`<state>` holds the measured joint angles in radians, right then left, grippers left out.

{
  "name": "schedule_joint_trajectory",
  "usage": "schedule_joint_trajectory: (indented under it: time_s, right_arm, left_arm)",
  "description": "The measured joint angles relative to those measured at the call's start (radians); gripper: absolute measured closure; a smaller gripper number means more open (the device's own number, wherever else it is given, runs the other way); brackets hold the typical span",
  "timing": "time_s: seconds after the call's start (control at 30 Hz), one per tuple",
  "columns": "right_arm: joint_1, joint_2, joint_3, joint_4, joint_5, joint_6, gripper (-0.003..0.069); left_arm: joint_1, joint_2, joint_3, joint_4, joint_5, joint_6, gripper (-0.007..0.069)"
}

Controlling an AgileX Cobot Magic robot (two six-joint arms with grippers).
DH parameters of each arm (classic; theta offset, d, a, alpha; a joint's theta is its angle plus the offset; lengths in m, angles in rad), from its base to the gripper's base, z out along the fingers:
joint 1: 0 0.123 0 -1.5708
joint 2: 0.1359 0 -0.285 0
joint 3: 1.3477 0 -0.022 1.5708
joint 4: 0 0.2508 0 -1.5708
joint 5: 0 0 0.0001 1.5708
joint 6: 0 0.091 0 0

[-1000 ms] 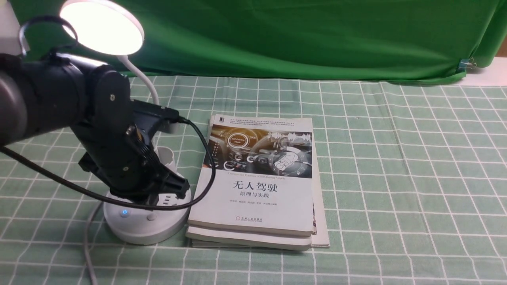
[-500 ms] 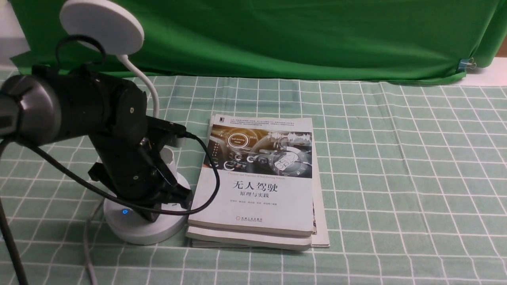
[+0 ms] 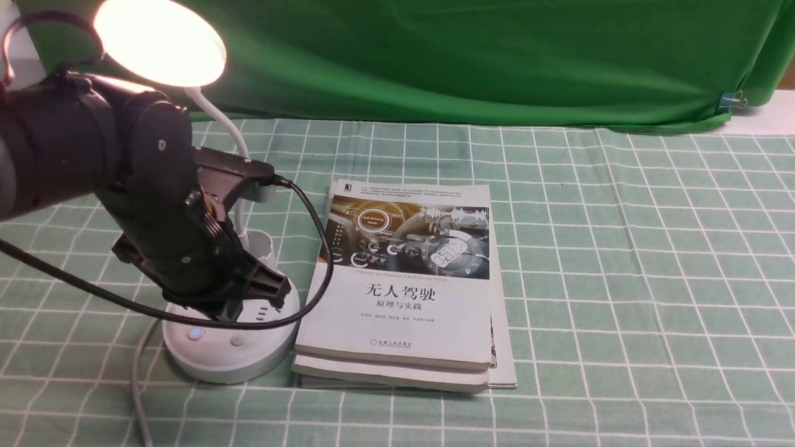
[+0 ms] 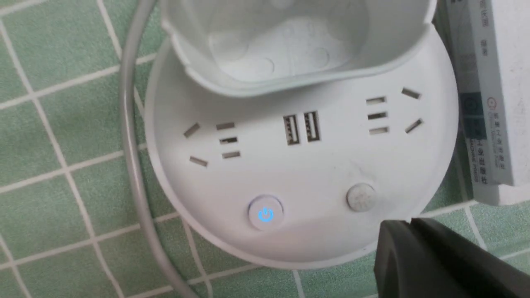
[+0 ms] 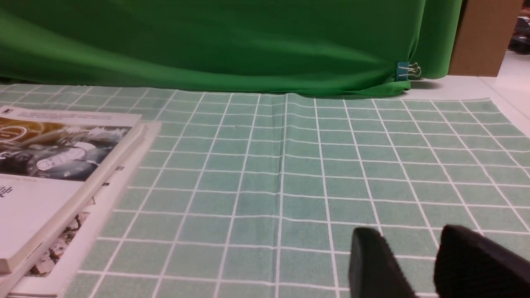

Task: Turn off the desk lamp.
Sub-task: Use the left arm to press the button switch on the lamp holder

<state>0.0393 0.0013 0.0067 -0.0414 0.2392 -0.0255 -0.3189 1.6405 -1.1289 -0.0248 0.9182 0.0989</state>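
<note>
White round-headed gooseneck lamp [image 3: 158, 43] seen lit near table's left edge; light, bendy neck best left ungripped, base pressed. Black left gripper [image 4: 397, 223] closed; right gripper [image 5: 403, 231] parted.

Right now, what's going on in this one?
The left end effector hovers over the base of the desk lamp, fingers together and holding nothing. The lamp's head is lit, so it isn't off at this moment. A stack of books lies beside the base, and the right end effector is open, away from the lamp.
</note>
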Motion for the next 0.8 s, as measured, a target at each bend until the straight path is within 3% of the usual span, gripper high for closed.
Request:
schedule_joint_trajectory:
  time_s: [0.5,0.8]
  right_arm:
    - [0.000,0.000,0.000,0.000,0.000,0.000,0.0417]
    - [0.000,0.000,0.000,0.000,0.000,0.000,0.0417]
  left_arm:
    - [0.000,0.134,-0.005,-0.003,0.001,0.000,0.0620]
    - [0.000,-0.019,0.000,-0.005,0.026,-0.002,0.0620]
